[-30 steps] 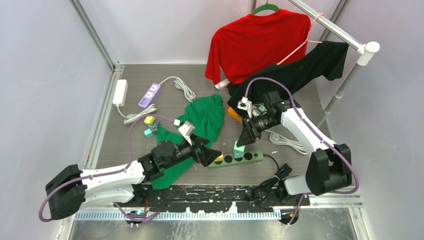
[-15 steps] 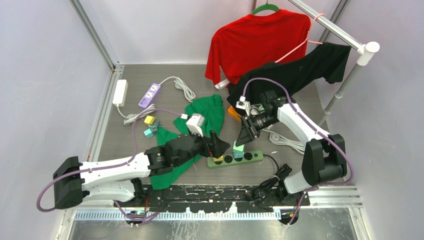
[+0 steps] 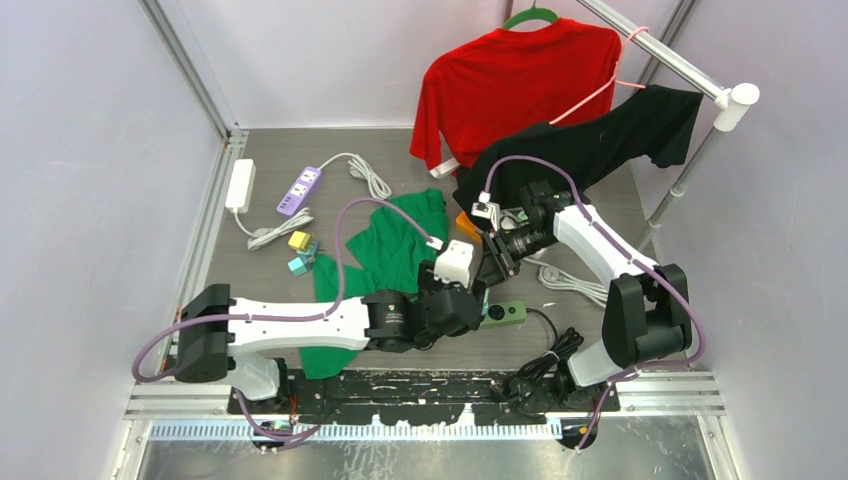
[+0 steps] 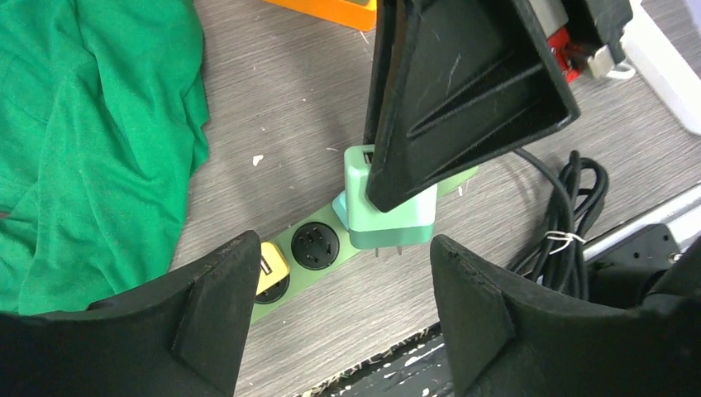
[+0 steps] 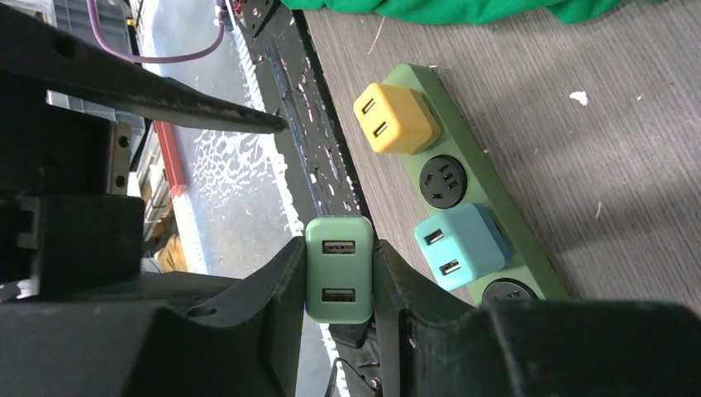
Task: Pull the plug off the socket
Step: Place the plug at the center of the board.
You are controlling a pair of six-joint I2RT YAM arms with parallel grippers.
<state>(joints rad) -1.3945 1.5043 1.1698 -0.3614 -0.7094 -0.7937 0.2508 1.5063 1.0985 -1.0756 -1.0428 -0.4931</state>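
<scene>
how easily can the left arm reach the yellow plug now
Probably yes: the left tool hangs open over the green strip, the yellow plug bare beside one finger. The right tool, shut on the pale green plug, sits clear of it.

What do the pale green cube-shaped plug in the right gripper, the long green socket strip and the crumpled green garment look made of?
The pale green cube-shaped plug: likely moulded plastic, smooth satin faces, rounded edges. The long green socket strip: seemingly similar hard plastic, matte, with crisp moulded edges. The crumpled green garment: knit fabric, possibly cotton; soft folds, matte surface.
</scene>
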